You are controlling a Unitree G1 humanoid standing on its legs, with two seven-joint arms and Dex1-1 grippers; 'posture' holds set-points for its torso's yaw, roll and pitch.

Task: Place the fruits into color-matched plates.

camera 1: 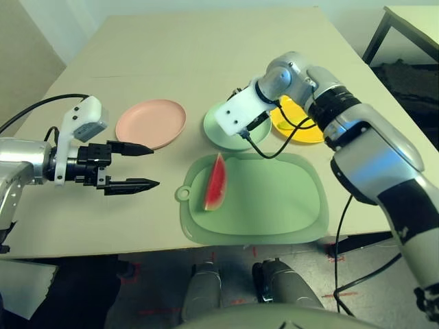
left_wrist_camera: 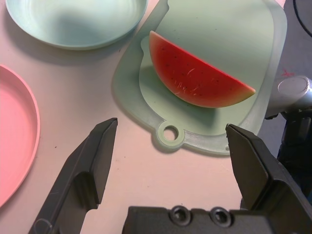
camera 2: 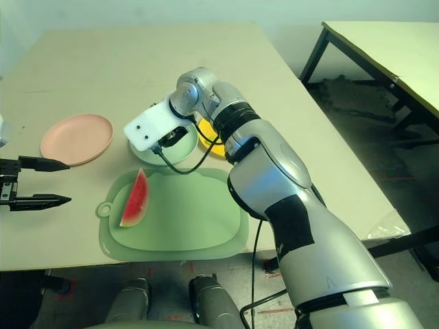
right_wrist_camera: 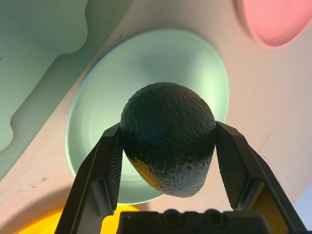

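Observation:
A red watermelon wedge (camera 1: 215,184) with green rind lies on the left part of a light green mat (camera 1: 274,205). Behind the mat stand a pale pink plate (camera 1: 151,123), a mint green plate (camera 1: 210,129) and a yellow plate (camera 1: 309,131), the last partly hidden by my right arm. My right gripper (right_wrist_camera: 168,130) is shut on a dark green avocado (right_wrist_camera: 168,146), held just above the mint green plate (right_wrist_camera: 146,73). Left of the mat, in front of the pink plate, my left gripper (camera 1: 155,166) hovers open and holds nothing, pointing towards the wedge (left_wrist_camera: 195,78).
The mat's hole tab (camera 1: 182,194) points to my left gripper. A black cable (camera 1: 274,152) from my right wrist droops over the mat's far edge. The table's front edge runs just below the mat. A second table (camera 1: 411,27) stands at the back right.

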